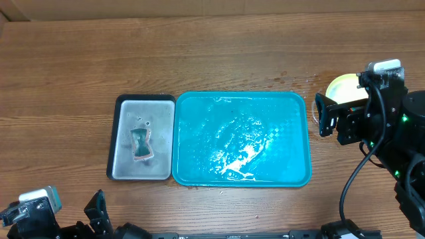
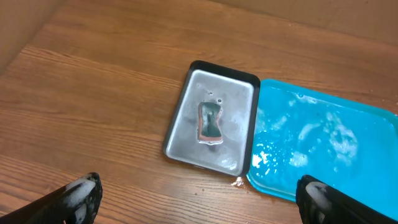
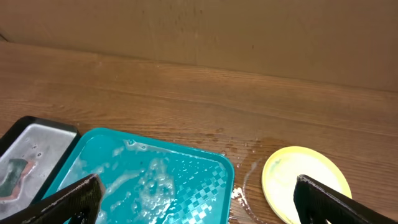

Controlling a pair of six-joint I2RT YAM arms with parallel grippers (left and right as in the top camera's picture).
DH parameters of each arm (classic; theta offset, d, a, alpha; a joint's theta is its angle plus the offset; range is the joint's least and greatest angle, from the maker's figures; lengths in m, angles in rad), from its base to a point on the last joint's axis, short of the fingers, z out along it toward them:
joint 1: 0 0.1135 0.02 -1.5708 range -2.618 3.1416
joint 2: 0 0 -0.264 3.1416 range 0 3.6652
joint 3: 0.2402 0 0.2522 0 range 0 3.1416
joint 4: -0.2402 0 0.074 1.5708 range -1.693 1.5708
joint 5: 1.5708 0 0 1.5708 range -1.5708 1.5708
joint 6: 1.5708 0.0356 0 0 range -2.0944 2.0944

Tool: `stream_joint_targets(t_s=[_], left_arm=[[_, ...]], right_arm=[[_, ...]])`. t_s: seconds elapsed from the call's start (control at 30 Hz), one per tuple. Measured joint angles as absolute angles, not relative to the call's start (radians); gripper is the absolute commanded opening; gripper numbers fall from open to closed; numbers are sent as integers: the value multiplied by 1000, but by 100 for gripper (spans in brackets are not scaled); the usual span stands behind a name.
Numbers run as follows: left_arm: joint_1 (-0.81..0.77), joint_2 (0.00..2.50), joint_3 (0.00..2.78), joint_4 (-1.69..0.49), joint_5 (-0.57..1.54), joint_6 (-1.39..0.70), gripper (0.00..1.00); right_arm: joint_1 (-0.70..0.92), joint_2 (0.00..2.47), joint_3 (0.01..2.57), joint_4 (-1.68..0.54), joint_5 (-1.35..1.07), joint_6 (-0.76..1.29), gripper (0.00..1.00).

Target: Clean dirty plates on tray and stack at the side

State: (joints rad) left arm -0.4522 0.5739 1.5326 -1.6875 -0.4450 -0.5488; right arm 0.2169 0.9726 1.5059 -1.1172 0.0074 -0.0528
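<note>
overhead view: yellow plate lies on the bench at 2 o'clock of the blue tray, just beside it. left pincer and right pincer both gape wide, empty.

Yellow plate partly under right arm

1. Your surface is brown wood, grained and matt, with wet shiny patches at the blue tray's one o'clock.
2. The blue tray looks like smooth plastic, glossy under water and white suds, and its floor has a checked texture.
3. At its nine o'clock, the small tray reads as dull metal with a dark rim.
4. The sponge in it looks soft and wet.
5. The yellow plate is smooth and glossy.
</note>
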Motion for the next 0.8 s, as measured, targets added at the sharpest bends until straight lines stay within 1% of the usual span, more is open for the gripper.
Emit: stream_joint_targets(t_s=[0.57,0.7,0.8], left_arm=[[-452,574,1533,-1687,-445,-549,100],[-452,574,1533,-1688,-445,-549,100],[-452,574,1533,-1687,-445,-549,100]], right_arm=[[217,978,1505,-1102,7,-52,100],[215,952,1428,-991,6,-49,100],[206,855,1274,-846,4,-19,100]])
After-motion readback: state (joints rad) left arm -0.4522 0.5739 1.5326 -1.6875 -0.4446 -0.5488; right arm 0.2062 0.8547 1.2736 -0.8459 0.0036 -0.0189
